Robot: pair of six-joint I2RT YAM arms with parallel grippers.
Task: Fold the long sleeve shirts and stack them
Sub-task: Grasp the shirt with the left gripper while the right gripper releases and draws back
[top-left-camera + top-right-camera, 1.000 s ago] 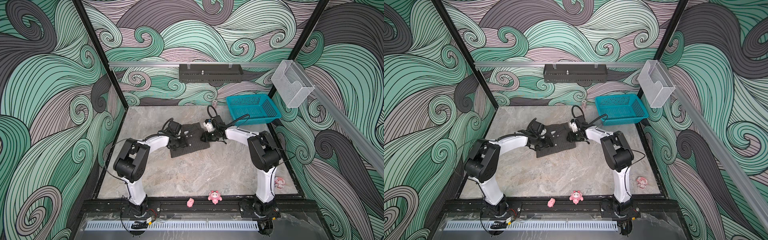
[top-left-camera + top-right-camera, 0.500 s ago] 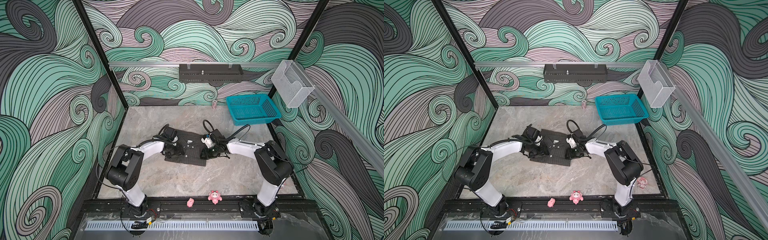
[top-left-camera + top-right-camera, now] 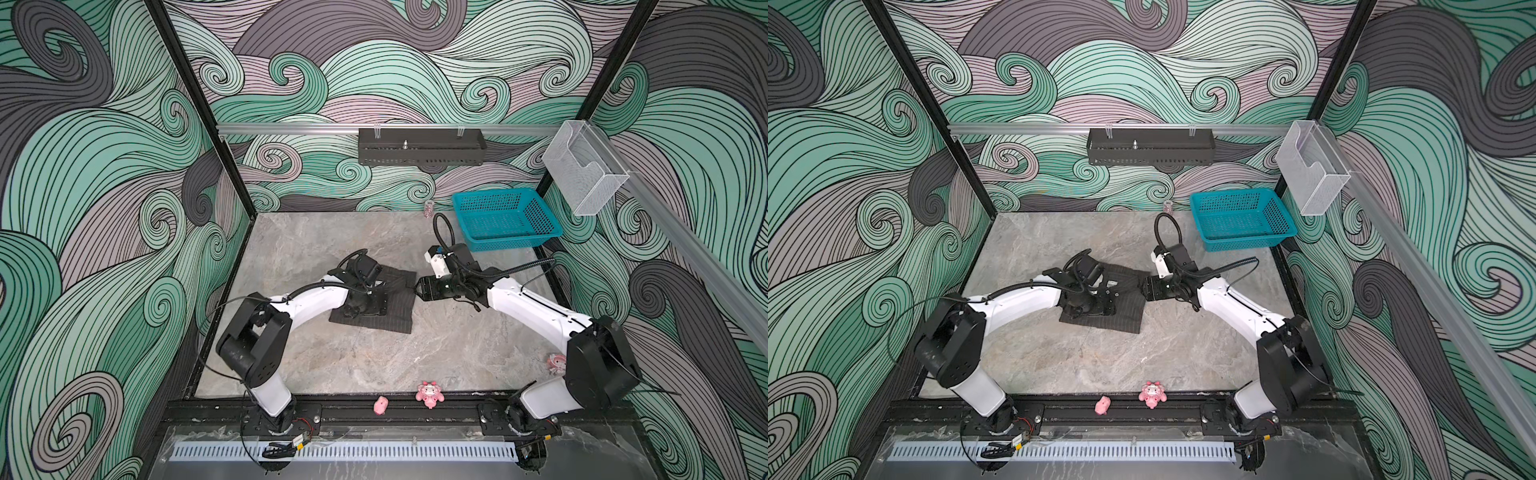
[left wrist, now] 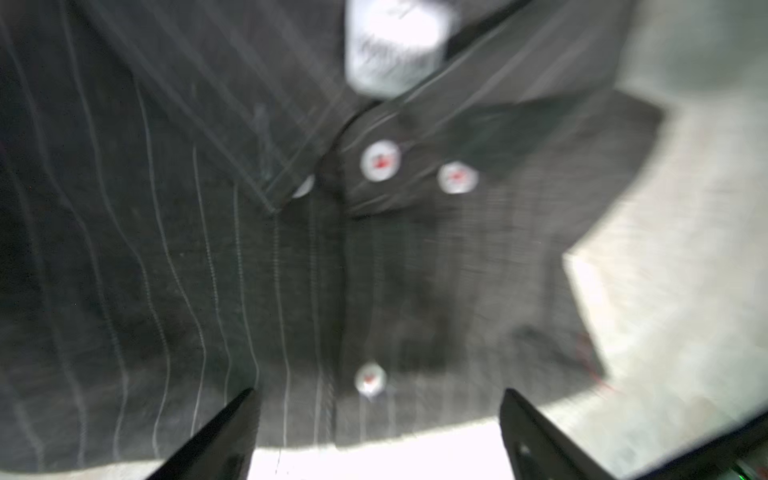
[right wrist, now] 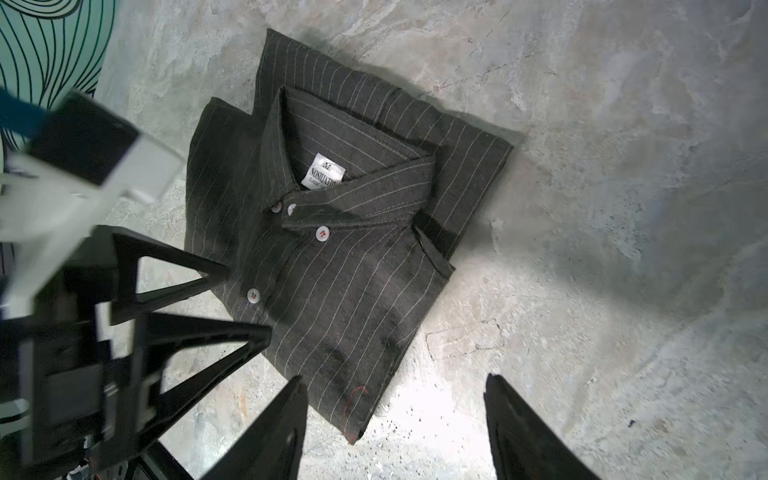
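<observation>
The long sleeve shirt (image 3: 395,318) (image 3: 1126,316) is dark charcoal with thin pale pinstripes. It lies folded into a small rectangle on the marble floor, collar and white neck label up (image 5: 332,257). My left gripper (image 3: 366,306) (image 3: 1097,306) hovers low over the shirt's button placket (image 4: 376,399), open, with nothing between its fingers. My right gripper (image 3: 418,288) (image 3: 1143,287) is at the shirt's right edge, open and empty, with one shirt corner and bare floor between its fingers (image 5: 395,380). The right wrist view also shows the left gripper (image 5: 247,301) over the shirt's edge.
A teal basket (image 3: 505,216) stands at the back right. Small pink toys (image 3: 430,394) lie by the front rail, and one more (image 3: 555,363) sits beside the right arm's base. A black rack (image 3: 419,145) and a clear box (image 3: 582,174) hang on the walls.
The shirt has come slightly toward the front and now lies flat. Both grippers have opened and let go of it, and the right gripper has drawn back to the right edge.
</observation>
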